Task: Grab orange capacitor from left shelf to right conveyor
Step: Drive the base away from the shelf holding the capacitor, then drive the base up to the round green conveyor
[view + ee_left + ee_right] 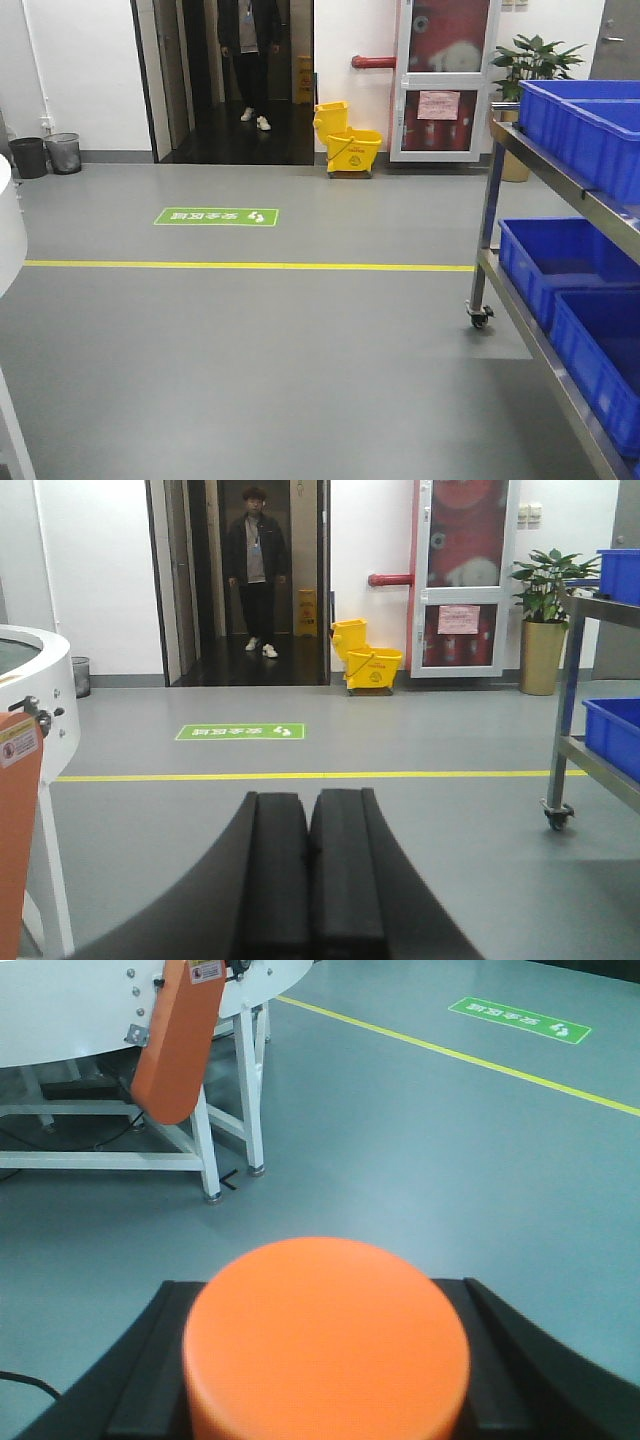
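The right gripper (327,1365) is closed on the orange capacitor (325,1335). One black finger (150,1360) presses on each side of it, so the opening is just as wide as the cylinder. In the right wrist view the round orange top and part of the side below it can be seen. The capacitor is held in the air over the grey floor (430,1160). The conveyor (70,1010) stands ahead and to the left in this view, apart from the capacitor. It shows its white rim, white legs (252,1110) and an orange cover (180,1045) hanging at its edge.

The left gripper (310,870) is fully closed and holds nothing; its two black pads (280,870) touch each other.

In the front view the shelf (489,220) with blue bins (590,120) stands at the right edge, and the conveyor's rim is at the left edge. A yellow line (250,265) crosses the floor between them.
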